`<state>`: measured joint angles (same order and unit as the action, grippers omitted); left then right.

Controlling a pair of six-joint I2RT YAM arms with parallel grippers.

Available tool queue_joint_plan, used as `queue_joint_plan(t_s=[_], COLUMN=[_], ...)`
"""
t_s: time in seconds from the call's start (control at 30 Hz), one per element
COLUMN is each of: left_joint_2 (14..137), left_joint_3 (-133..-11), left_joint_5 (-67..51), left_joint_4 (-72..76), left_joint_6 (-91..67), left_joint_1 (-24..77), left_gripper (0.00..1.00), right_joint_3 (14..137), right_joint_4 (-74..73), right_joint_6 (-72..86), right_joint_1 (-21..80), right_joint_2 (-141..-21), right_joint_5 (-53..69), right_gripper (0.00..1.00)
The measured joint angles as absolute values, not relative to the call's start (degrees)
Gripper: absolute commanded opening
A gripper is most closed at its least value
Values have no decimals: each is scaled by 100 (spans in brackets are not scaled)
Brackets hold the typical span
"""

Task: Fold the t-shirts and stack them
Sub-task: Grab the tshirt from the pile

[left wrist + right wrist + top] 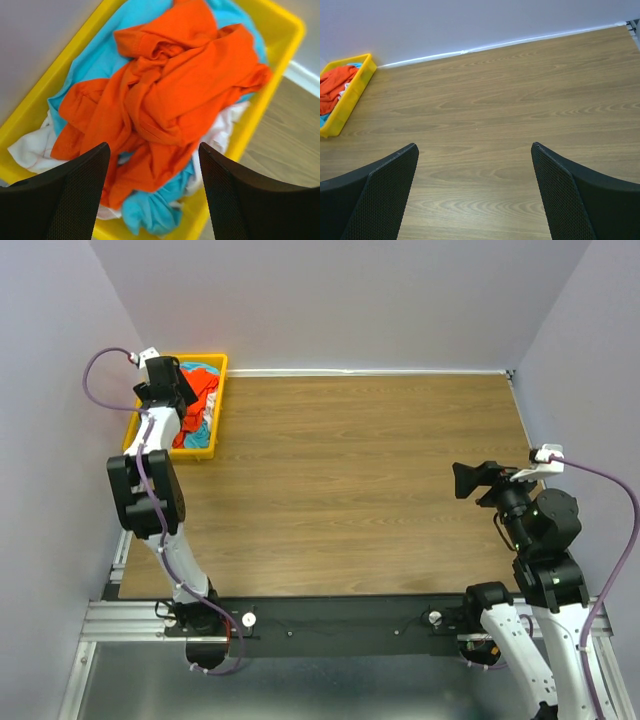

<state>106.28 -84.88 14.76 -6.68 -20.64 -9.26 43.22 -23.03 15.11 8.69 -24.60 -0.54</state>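
Observation:
A crumpled orange-red t-shirt (pixel 175 90) lies on top of a heap in the yellow bin (pixel 280 30), over a teal-blue t-shirt (pixel 105 55) and some white fabric (pixel 30 147). The heap also shows in the top view (pixel 200 390) and the right wrist view (pixel 335 82). My left gripper (pixel 154 155) is open and empty, hovering just above the heap; in the top view it (pixel 172 382) sits over the bin. My right gripper (pixel 475 155) is open and empty above bare table at the right (pixel 462 480).
The yellow bin (pixel 218 400) stands at the table's far left corner against the wall. The wooden table (pixel 360 480) runs to a white strip at the back wall. Purple walls close in left, back and right.

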Motion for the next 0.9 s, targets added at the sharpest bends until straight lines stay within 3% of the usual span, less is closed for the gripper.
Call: queue_joint_plan(t_s=[0.17, 0.33, 0.37, 0.4, 0.43, 0.47, 0.53, 0.9], left_joint_2=[11751, 12352, 12449, 12564, 12619, 12685, 12746, 11942], left_joint_3=[-9389, -9990, -10108, -10243, -10307, -10377, -10455, -10296], left_joint_5=[1474, 1457, 1444, 1424, 1406, 1376, 1323, 1100], left_joint_4=[-1098, -1243, -1258, -1267, -1271, -1273, -1273, -1313], left_joint_6=[-2053, -2036, -2014, -1999, -1973, -1931, -1938, -1520], left_joint_1=[-1184, -1278, -1286, -1302, -1308, -1317, -1332, -1264], left_gripper=[79, 64, 59, 42, 35, 18, 2, 0], right_joint_3=[4320, 4320, 4320, 4320, 4320, 4320, 4320, 4320], right_joint_4=[-2311, -2324, -2324, -2324, -2327, -2324, -2327, -2327], right_joint_6=[1568, 1612, 1614, 1616, 1625, 1636, 1649, 1649], right_joint_1=[869, 869, 869, 869, 869, 869, 869, 869], right_joint_2=[-2578, -2814, -2869, -2932, -2969, -3041, -3103, -3520], right_joint_5=[-86, -95, -95, -95, -95, -95, -95, -91], right_gripper=[100, 100, 100, 100, 100, 100, 100, 100])
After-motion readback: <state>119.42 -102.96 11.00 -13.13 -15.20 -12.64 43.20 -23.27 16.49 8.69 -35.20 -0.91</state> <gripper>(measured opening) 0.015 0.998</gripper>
